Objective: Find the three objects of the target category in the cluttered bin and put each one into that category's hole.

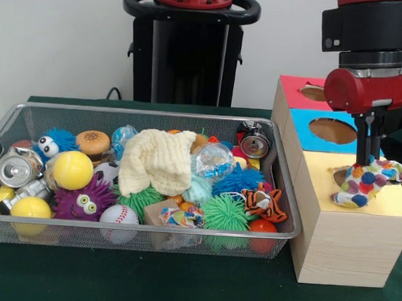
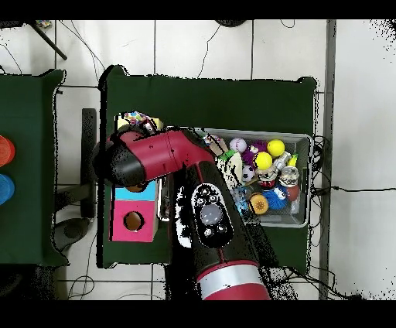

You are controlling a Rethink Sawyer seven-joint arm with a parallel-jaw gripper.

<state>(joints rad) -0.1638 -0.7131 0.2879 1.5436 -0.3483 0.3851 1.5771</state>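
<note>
Claw is clenching a speckled rope bundle at right of frame, hovering at the wooden box's yellow-section hole. Bundle is looking soft, light, floppy; the knotted middle probably grips best.

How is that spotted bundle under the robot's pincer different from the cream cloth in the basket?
The spotted bundle is white with many coloured dots; the cream cloth is plain, with a waffle texture. The bundle sits on the wooden box's yellow section beside a hole, held by the pincer; the cloth lies draped over toys inside the wire basket, untouched. The bundle looks smaller. Both are soft fabric.
</note>
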